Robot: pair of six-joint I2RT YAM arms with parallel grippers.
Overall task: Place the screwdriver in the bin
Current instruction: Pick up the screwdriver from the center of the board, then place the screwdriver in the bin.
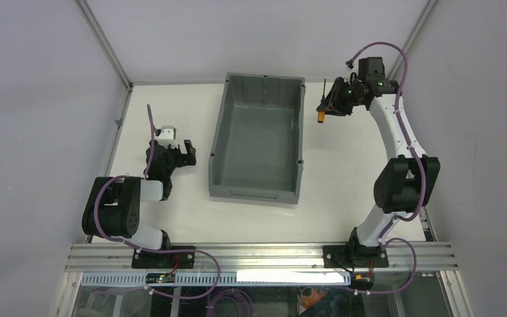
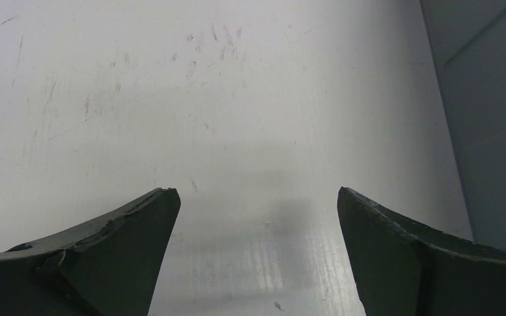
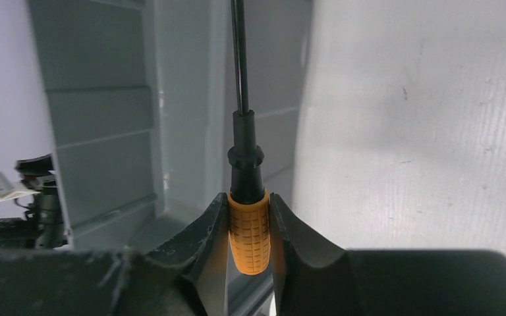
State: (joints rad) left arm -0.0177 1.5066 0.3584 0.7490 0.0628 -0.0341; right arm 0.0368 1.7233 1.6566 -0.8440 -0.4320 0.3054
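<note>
White table [image 1: 350,198]; right claw [image 3: 248,199] grips screwdriver [image 3: 249,230] beside bin [image 1: 256,193]

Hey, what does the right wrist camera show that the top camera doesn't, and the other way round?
Only the right wrist view shows the grip up close: the fingers press on both sides of the orange handle of the screwdriver, and its black shaft points away from the camera. Only the top view shows the whole bin, rim and floor, with the screwdriver outside it, past its right wall. Both show the right pincer holding the screwdriver beside the bin, above the white table.
</note>
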